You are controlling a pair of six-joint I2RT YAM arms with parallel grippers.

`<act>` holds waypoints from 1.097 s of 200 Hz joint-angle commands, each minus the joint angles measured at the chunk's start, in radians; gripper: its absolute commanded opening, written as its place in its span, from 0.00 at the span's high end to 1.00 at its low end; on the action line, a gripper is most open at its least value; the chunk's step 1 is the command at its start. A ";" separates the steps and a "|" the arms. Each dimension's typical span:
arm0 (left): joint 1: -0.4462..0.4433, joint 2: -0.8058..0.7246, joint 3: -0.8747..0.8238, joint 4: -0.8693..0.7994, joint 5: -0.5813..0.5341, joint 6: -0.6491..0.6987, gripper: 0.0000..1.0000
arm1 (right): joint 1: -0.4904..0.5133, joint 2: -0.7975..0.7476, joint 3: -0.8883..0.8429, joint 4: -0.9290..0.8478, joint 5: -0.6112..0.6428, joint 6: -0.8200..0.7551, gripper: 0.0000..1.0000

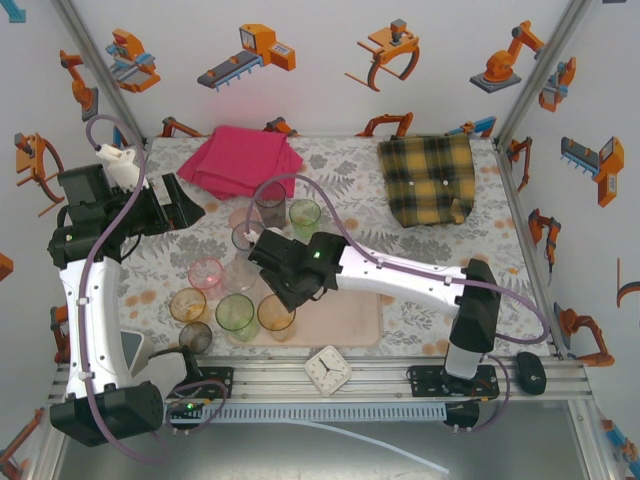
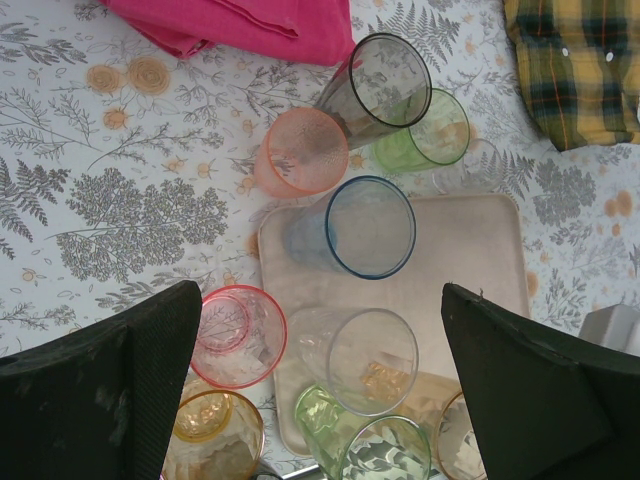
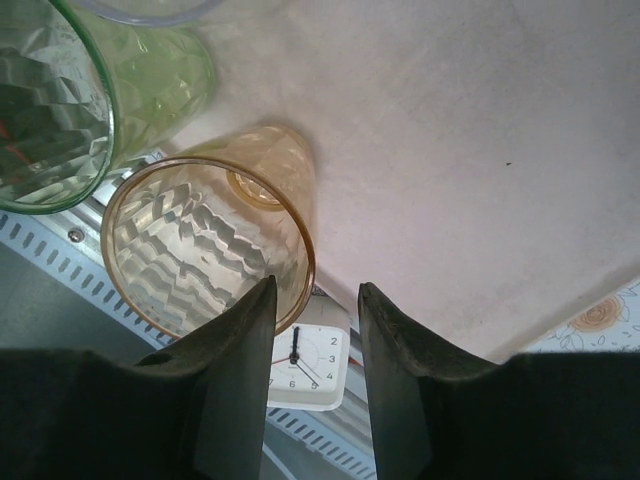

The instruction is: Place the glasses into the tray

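On the tray [image 2: 470, 250], along its left side, I count four glasses [image 2: 370, 225]. The amber glass [image 3: 205, 240] stands just beside my right gripper [image 3: 315, 290], jaws apart and empty. My left gripper [image 2: 320, 290] gapes wide. Several more wait off the tray's left and far edges.

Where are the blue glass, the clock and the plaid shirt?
blue glass [image 2: 370, 228]: left wrist view, on its open mouth.
clock [image 1: 326, 369]: top view, on its face.
plaid shirt [image 1: 428, 178]: top view, middle of the cloth.

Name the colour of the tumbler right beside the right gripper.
Amber tumbler, clearest in the right wrist view.
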 commanded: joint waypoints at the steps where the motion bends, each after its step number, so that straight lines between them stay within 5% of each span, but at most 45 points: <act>1: 0.005 -0.007 0.028 0.007 0.012 -0.010 0.03 | -0.016 -0.049 0.054 -0.023 -0.005 -0.026 0.61; 88: 0.001 -0.006 0.041 -0.003 0.015 0.009 0.03 | -0.224 -0.053 0.268 -0.048 0.009 -0.146 0.61; 129: -0.015 -0.005 0.044 -0.019 0.156 0.035 0.03 | -0.328 0.018 0.368 0.011 0.002 -0.201 0.60; 219: -0.047 -0.007 0.054 -0.083 0.021 0.129 0.03 | -0.463 0.210 0.529 0.123 -0.107 -0.300 0.57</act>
